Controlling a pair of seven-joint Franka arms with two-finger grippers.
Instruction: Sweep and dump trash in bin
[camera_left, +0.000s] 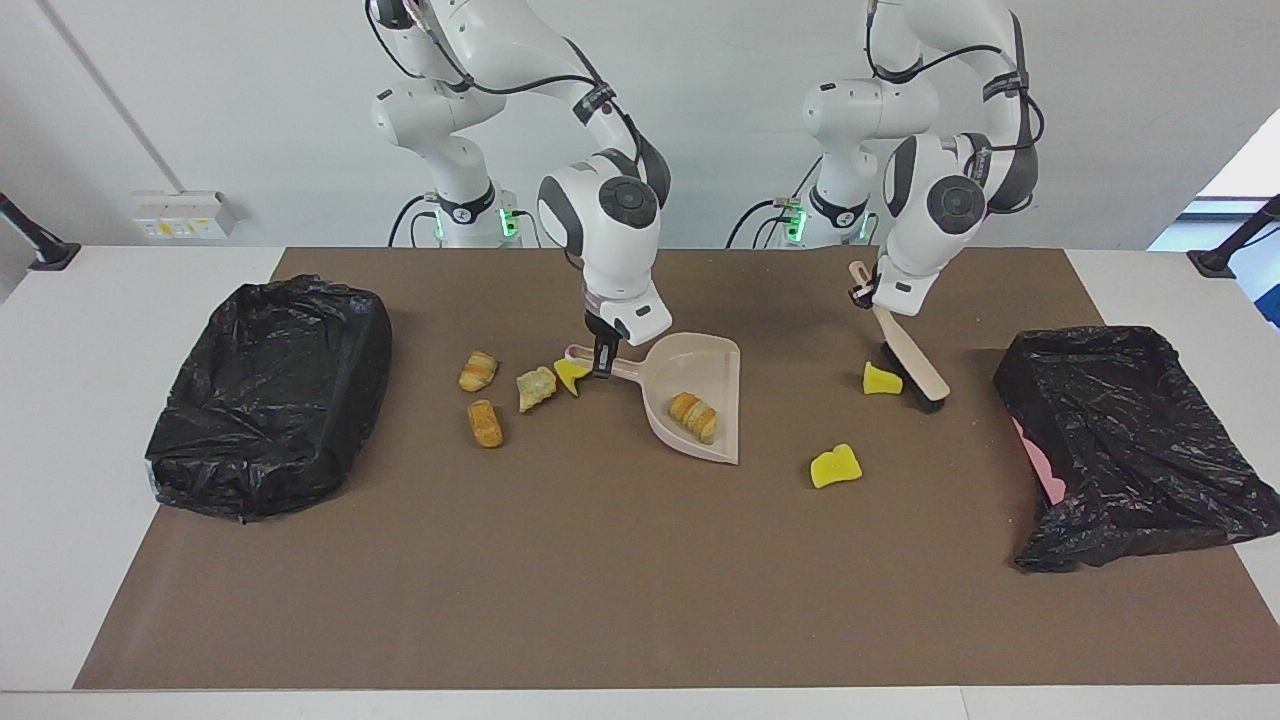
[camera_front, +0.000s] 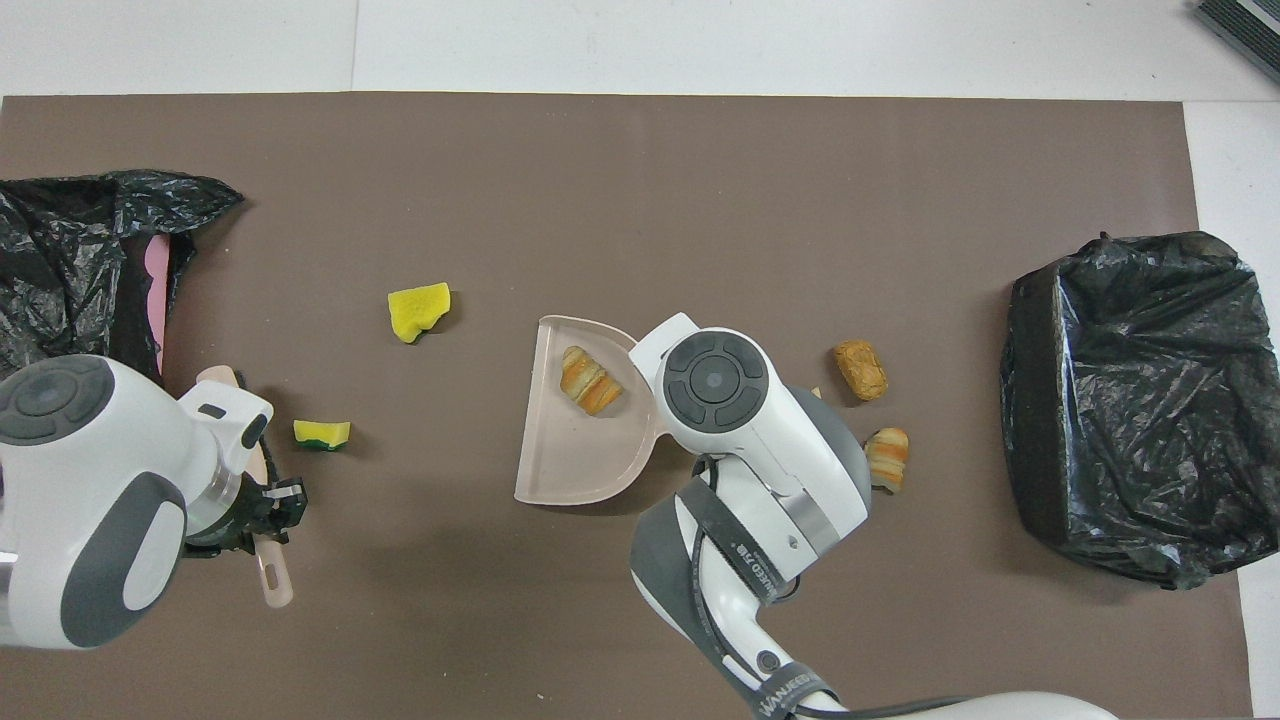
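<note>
Bread piece (camera_left: 692, 416) in dustpan (camera_left: 712, 358), between bins (camera_left: 265, 395)

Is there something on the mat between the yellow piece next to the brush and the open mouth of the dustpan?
Nothing visible. The brush sits beside the yellow sponge bit, and bare mat lies between it and the dustpan. Another yellow bit lies off that line.
</note>
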